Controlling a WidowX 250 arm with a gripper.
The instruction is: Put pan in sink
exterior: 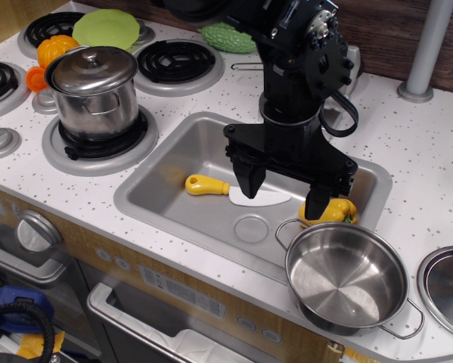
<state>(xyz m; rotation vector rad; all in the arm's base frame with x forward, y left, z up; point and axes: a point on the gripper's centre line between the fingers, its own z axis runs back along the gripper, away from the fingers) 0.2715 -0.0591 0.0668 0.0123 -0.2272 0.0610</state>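
The claw (284, 190) is seen hanging over the sink (173, 170) at frame centre, its two black fingers (251, 175) spread wide and nothing held between them. A yellow vegetable (333, 212) is partly hidden behind the right finger, and the blade of the toy knife (230, 190) is partly covered by the left one. The pan (347, 276) is found at lower right, resting on the sink's front right corner and the desk (408, 144) edge, upright and empty. Open basin floor is left at the sink's left half. The lidded pot (96, 91) is seated on a burner at upper left.
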